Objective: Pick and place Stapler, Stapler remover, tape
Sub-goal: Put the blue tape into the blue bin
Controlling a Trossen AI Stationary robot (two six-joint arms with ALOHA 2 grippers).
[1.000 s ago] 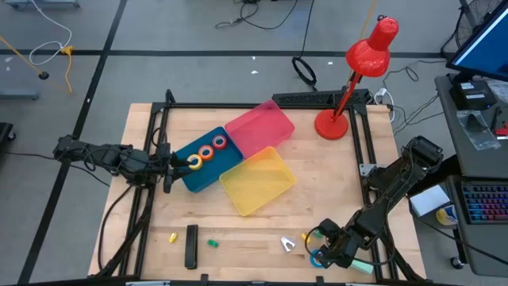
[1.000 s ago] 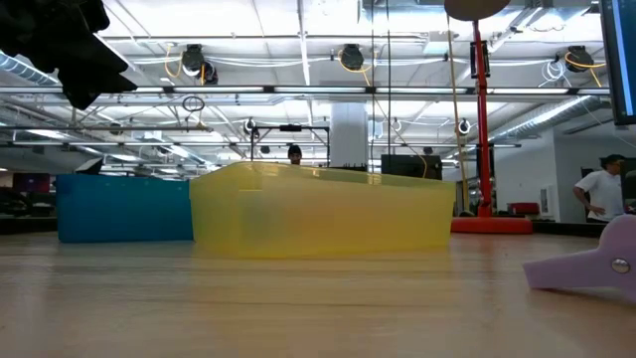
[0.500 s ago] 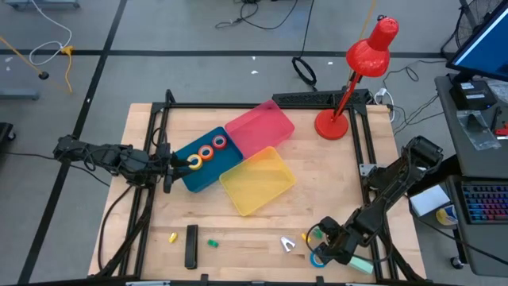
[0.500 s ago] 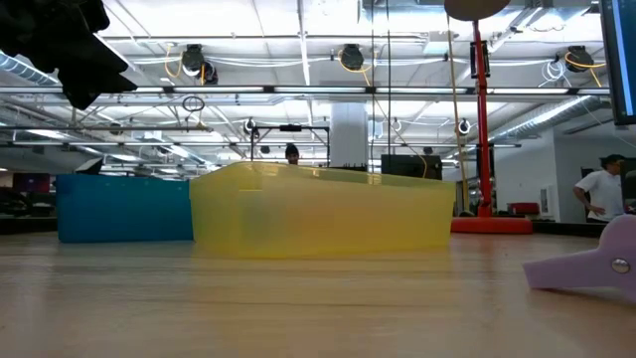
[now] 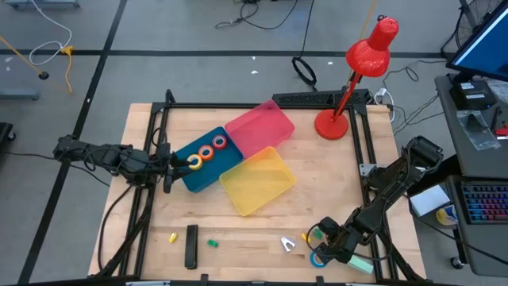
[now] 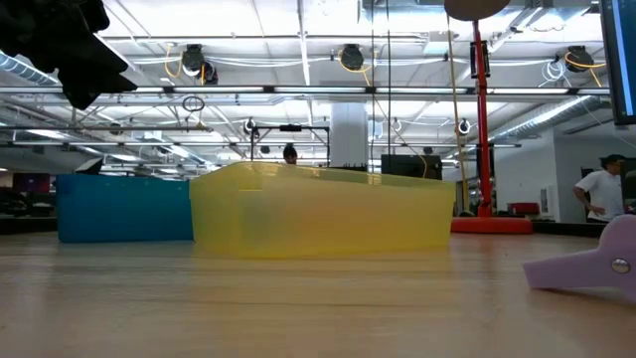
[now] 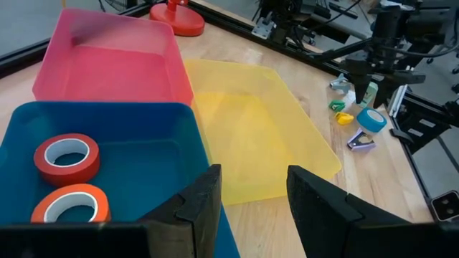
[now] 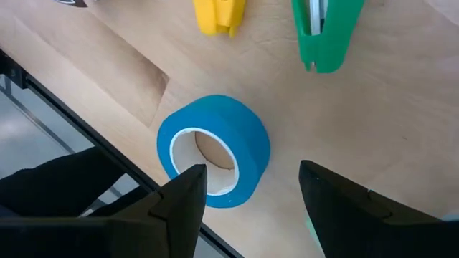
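Yellow (image 5: pixel 193 161), orange (image 5: pixel 205 152) and red tape (image 5: pixel 219 143) lie flat in the blue bin (image 5: pixel 208 171). A blue tape roll (image 8: pixel 214 150) lies on the table near its front right corner. My right gripper (image 8: pixel 251 201) hangs open just above it, pointing steeply down, fingers apart from the roll as far as I can see. My left gripper (image 7: pixel 251 208) hovers open over the blue bin's left end, holding nothing. The black stapler (image 5: pixel 190 246) lies near the front edge. Purple (image 5: pixel 287 244), green (image 8: pixel 319 32) and yellow stapler removers (image 8: pixel 219 14) lie by the blue roll.
A yellow bin (image 5: pixel 255 181) and a pink bin (image 5: pixel 260 127) stand beside the blue one mid-table. A red desk lamp (image 5: pixel 337 119) stands at the back right. Small yellow (image 5: pixel 172 237) and green removers (image 5: pixel 213 243) flank the stapler. The table's front edge runs just in front of the blue roll.
My right gripper has sunk a little toward the blue tape roll. The left arm and all the objects have kept still.
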